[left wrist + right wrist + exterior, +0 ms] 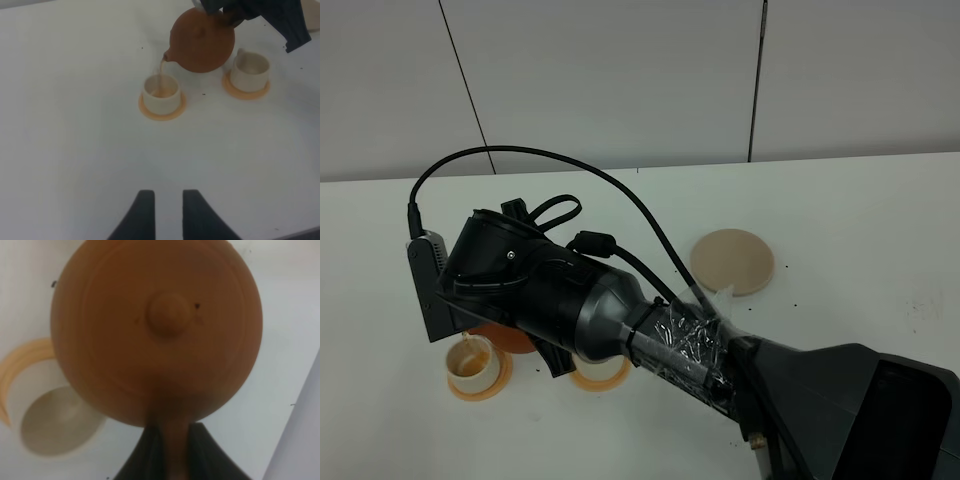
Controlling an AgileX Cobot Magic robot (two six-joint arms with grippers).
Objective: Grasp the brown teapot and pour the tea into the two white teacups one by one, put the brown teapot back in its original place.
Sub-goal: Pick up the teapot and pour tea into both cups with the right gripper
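My right gripper point(169, 455) is shut on the loop handle of the brown teapot point(202, 42) and holds it tilted above the table. Only a sliver of the teapot point(506, 338) shows under my right arm in the exterior view. A thin stream of tea point(162, 70) runs from the spout into one white teacup point(160, 92) point(475, 365), which holds some tea. The other white teacup point(250, 70) point(55, 425) stands beside the teapot and looks empty; my arm partly hides it point(601, 372). The beige disc coaster point(732, 260) lies bare. My left gripper point(167, 215) is open and empty, well short of the cups.
Each cup stands on a small orange-tan round coaster point(161, 109) point(246, 90). My right arm point(670, 340) stretches from the lower right across the white table point(860, 220) to the left. A black cable point(570, 165) arcs above it.
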